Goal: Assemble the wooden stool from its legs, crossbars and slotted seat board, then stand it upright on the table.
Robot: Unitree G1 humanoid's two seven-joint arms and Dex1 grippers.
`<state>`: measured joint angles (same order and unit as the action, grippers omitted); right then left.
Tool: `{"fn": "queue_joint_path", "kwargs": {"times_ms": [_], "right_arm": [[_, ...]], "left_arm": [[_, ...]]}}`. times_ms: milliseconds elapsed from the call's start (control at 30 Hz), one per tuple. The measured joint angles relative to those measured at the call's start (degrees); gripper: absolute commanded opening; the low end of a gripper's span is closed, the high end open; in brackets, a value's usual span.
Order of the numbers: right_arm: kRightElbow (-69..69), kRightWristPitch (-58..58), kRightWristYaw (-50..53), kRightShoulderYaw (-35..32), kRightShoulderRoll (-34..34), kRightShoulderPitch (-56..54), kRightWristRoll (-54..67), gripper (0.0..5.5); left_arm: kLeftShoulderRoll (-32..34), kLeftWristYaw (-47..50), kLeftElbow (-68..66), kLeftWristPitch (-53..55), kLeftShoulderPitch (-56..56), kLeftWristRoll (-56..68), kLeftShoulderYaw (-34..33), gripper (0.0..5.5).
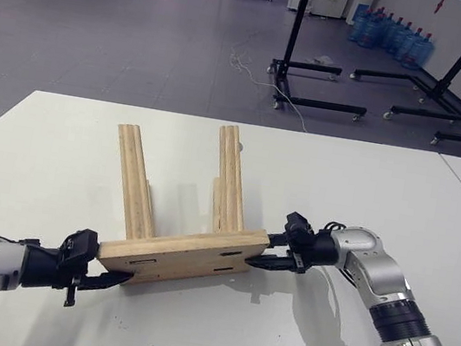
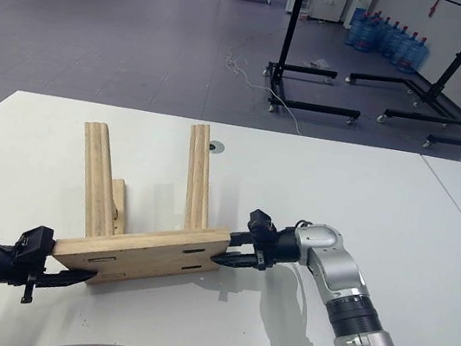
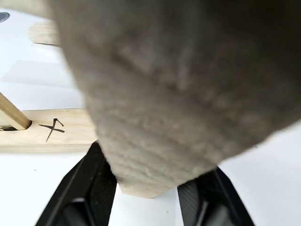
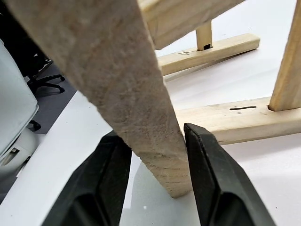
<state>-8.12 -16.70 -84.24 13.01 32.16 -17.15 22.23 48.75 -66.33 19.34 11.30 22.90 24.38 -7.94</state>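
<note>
both ends held? how far along?
reply: yep, left pincer [image 1: 111, 278] and right pincer [image 1: 257, 261] clenched on the seat board [image 1: 183, 253]. legs [image 1: 231, 178] fitted, stool [image 2: 139, 251] tipped on the desk [image 1: 386, 189], not upright yet.

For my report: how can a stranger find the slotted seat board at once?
On the white table, look near the front edge. The seat board spans between the left pincer and the right pincer; unlike the narrow legs rising from it, it is wide and slotted.
</note>
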Motion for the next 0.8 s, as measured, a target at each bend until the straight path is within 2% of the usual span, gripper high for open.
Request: {"fn": "queue_joint_path", "kwargs": {"times_ms": [200,367,500,567,667,800], "right_arm": [[5.46,-12.13,0.09,-3.99,2.13,-0.48,7.44,1.63],[13.06,-34.89,-2.05,-8.62,12.24,-1.73,20.83,1.52],[12.66,-56.66,-4.44,-10.27,20.13,-9.83,31.34,1.48],[10.98,-63.43,-4.13,-8.66,24.16,-14.9,37.32,1.48],[8.89,-66.99,-2.85,-3.21,30.66,-19.64,44.96,1.48],[2.85,-67.85,-2.42,8.34,36.89,-26.54,54.32,1.48]], "left_arm": [[1.1,-4.23,0.14,10.77,-3.76,9.65,-1.74,1.5],[1.93,-6.03,6.66,20.92,-3.36,25.83,-6.9,1.34],[3.09,-0.95,9.7,29.86,-4.85,44.35,-10.84,1.29],[3.8,1.7,9.94,32.64,-5.53,51.11,-11.14,1.29],[3.97,6.06,10.47,35.96,-5.69,58.65,-11.13,1.29],[3.84,16.55,7.11,39.88,-11.09,72.03,-9.89,1.29]]}}
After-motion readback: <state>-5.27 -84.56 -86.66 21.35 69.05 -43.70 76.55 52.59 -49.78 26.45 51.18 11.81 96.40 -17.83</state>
